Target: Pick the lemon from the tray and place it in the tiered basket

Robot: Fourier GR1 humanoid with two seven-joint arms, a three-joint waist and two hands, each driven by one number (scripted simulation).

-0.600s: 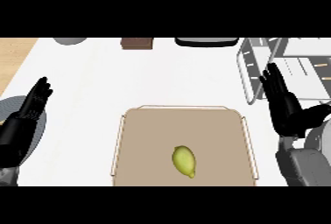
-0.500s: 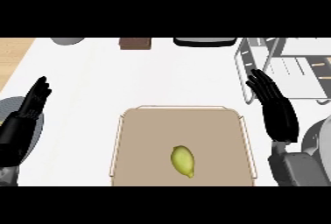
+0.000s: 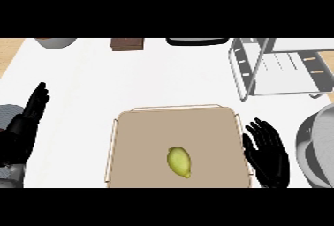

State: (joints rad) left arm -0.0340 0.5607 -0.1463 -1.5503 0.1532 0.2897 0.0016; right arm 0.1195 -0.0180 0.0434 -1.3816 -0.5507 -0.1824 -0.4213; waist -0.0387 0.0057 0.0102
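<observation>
A yellow-green lemon (image 3: 179, 161) lies on the tan tray (image 3: 143, 132), midway between its left and right sides and toward the near edge. My right hand (image 3: 268, 154) is open with straight fingers, just outside the tray's right rim, level with the lemon and not touching it. The tiered basket (image 3: 280, 66), a white wire rack, stands at the back right. At the left edge my left hand (image 3: 26, 123) rests open with its fingers pointing up.
A grey round vessel (image 3: 320, 145) sits at the right edge beside my right hand. Along the back stand a grey bowl (image 3: 55, 42), a brown box (image 3: 127, 43) and a dark flat item (image 3: 195, 41).
My right hand has come down and back from beside the basket to the tray's right rim. The left hand and the lemon have stayed put.
</observation>
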